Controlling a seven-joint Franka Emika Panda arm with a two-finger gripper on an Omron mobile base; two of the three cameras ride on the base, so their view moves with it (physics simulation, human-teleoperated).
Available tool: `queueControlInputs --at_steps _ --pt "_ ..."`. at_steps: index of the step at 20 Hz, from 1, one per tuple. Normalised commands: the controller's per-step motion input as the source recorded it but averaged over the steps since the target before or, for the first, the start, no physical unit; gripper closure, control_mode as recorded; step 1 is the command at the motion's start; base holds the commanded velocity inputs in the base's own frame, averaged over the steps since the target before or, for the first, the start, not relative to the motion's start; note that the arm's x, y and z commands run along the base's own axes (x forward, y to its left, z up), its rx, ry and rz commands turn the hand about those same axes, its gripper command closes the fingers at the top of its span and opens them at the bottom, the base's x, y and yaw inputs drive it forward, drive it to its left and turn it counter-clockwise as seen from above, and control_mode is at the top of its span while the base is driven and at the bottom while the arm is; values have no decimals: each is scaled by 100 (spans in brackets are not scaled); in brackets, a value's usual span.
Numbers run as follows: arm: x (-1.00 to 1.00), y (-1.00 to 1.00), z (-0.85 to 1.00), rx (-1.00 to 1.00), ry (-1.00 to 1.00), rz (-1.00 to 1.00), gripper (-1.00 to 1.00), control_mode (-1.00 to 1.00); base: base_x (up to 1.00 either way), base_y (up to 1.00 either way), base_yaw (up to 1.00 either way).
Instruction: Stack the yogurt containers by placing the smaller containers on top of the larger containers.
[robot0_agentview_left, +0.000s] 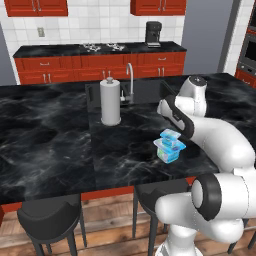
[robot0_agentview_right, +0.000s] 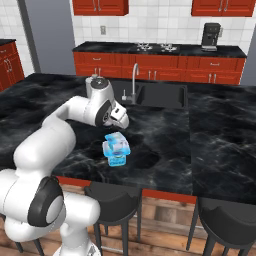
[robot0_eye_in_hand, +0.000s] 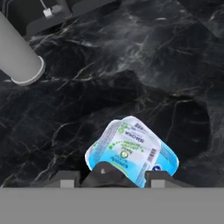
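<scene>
The small yogurt cup (robot0_eye_in_hand: 131, 151) sits on top of the larger yogurt tub (robot0_agentview_left: 169, 153), stacked near the front edge of the black marble surface (robot0_agentview_left: 55, 140). The hand (robot0_eye_in_hand: 117, 171) is at the cup's 6 o'clock edge; whether it grips, I cannot tell. A paper-towel roll (robot0_agentview_left: 110, 101) stands at 10 o'clock by the sink (robot0_agentview_right: 162, 94).

The small light-blue yogurt cup (robot0_agentview_left: 170, 135) with its white lid sits on top of the larger light-blue tub (robot0_agentview_left: 169, 152), turned a little askew to it. The stack stands upright on the black marble counter (robot0_agentview_left: 55, 145), near its front edge.
</scene>
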Motion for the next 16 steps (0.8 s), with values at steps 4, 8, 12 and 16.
queueControlInputs --at_steps 4,8,12,16 --pt "0 -6 -25 -1 0 0 100 -100 0 0 0" --pt "0 -4 -7 0 0 0 100 -100 0 0 0" --pt "1 -12 -7 0 0 0 100 -100 0 0 0" --pt "0 -2 0 0 0 0 100 -100 0 0 0"
